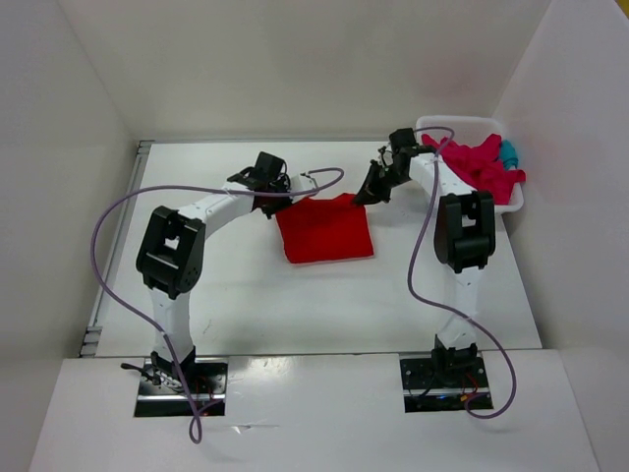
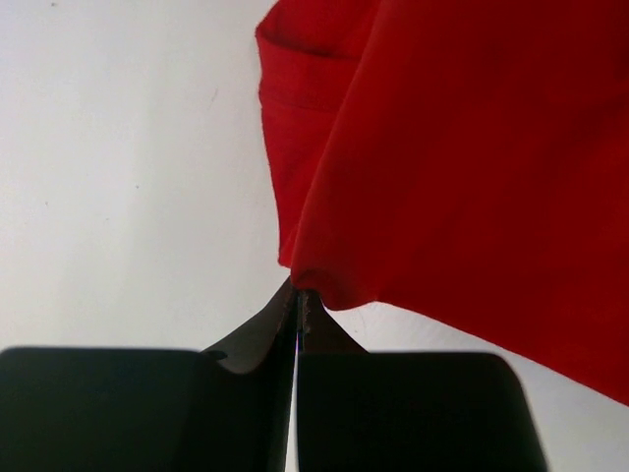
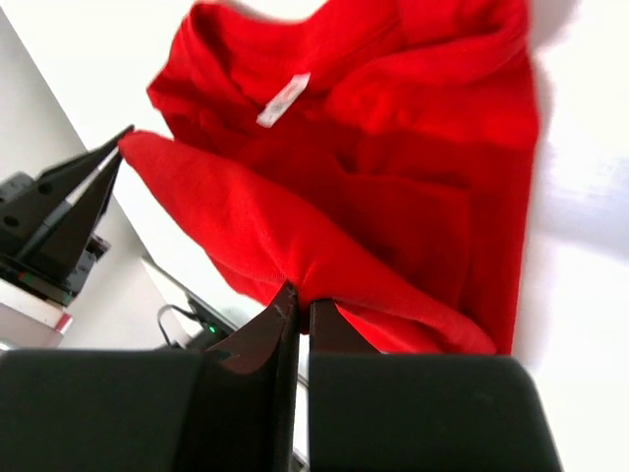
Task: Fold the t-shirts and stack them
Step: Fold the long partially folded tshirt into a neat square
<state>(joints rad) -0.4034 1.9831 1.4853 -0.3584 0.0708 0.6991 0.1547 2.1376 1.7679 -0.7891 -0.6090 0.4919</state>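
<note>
White and flat, the table bears the bright red soft cotton t-shirt at its middle, partly folded; it looks light, limp and likely to sag, so corners and hems seem the surest holds; the white plastic lattice basket, far right, holds the crimson-pink t-shirt and teal-blue t-shirt; the left gripper pinches the red shirt's far-left corner; the right gripper pinches its far-right edge.

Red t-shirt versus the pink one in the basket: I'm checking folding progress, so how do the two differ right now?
The red t-shirt is partly folded, its far edge held up off the table; the pink t-shirt sits crumpled in the white basket. The left gripper and right gripper each pinch the red t-shirt's edge; neither holds the pink t-shirt. Both are plain.
</note>
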